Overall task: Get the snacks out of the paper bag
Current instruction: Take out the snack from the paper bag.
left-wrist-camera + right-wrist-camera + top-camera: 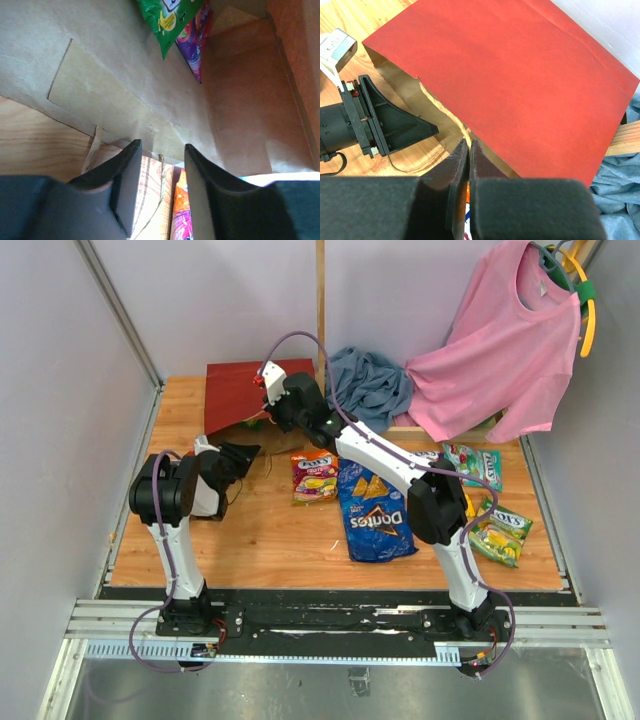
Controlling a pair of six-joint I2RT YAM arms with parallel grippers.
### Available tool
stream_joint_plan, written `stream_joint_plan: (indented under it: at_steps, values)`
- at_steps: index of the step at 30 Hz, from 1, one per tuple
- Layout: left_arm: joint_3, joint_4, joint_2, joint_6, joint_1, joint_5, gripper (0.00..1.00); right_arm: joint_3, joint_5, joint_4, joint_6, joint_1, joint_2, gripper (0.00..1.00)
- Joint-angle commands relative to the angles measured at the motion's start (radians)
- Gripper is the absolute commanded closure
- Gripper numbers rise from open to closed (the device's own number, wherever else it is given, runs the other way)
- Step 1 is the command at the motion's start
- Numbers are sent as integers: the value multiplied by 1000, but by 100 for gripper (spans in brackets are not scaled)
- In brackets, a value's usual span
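At paper bag point(235, 390) mouth, left hand point(162, 146) half open, empty.

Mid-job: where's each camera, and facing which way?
Top external: above and behind, looking down on the table; left arm, right arm show.
Left wrist: looks into the paper bag at green packet and purple packet; left gripper open below.
Right wrist: looks over the bag's red top; right gripper shut.
Shared: both wrist views show the bag's mouth.
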Motion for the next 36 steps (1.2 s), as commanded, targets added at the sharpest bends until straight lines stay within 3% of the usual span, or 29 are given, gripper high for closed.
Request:
stream_joint_plan:
  at_steps: [1, 4, 10, 21, 29, 36]
  values:
    - [26, 119, 16, -45, 5, -42, 52, -5, 13, 28, -11, 2, -42, 99]
    - [40, 75, 5, -31, 5, -87, 47, -2, 13, 27, -5, 2, -36, 99]
    - [89, 18, 40, -47, 5, -150, 47, 9, 8, 26, 6, 4, -27, 99]
    - [142, 84, 112, -125, 5, -200, 48, 14, 33, 62, 98, 9, -33, 99]
    - [144, 105, 110, -139, 4, -213, 49, 261, 101, -30, 43, 84, 112, 99]
    - [148, 129, 137, -156, -1, -227, 49, 291, 102, -34, 44, 92, 143, 99]
